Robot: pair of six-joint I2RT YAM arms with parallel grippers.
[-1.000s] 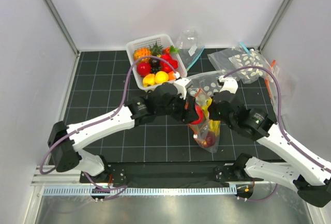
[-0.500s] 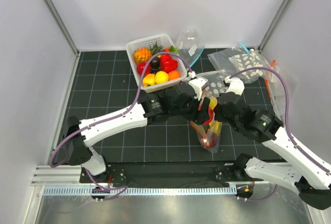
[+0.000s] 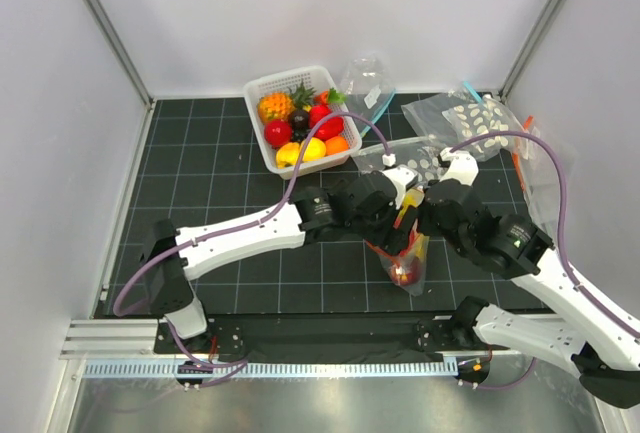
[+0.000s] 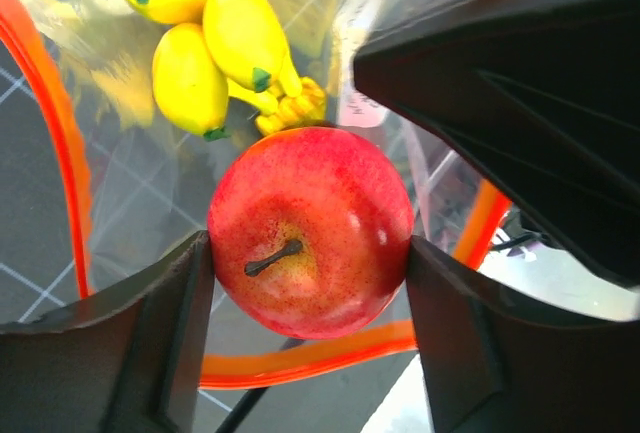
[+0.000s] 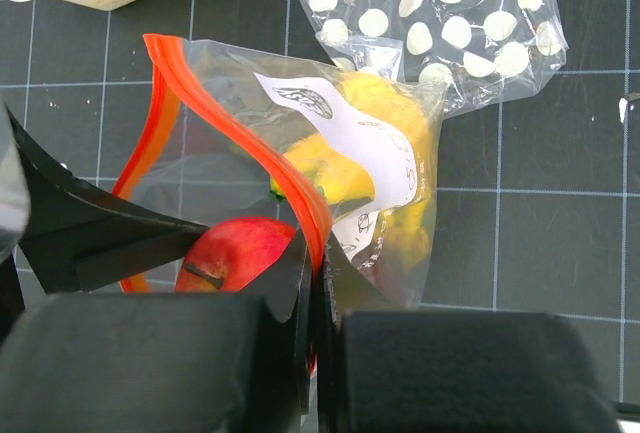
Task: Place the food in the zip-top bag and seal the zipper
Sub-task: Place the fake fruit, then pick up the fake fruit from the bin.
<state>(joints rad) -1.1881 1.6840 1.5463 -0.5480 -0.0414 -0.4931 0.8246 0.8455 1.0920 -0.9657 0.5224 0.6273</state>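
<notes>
Black gridded table, white walls all round, and we're mid-loading. Toward the near edge the zip-top bag (image 5: 230,168) is held open, with the right gripper (image 5: 314,283) pinched shut on its orange zipper (image 5: 225,118) and a banana bunch (image 4: 215,48) already inside. The left gripper (image 4: 308,288) has a red apple (image 5: 235,248) clamped at the bag's mouth. My guess is it next has to ease lower, then let go without snagging the rim. More fruit waits in the white basket (image 3: 258,113) by the far edge.
</notes>
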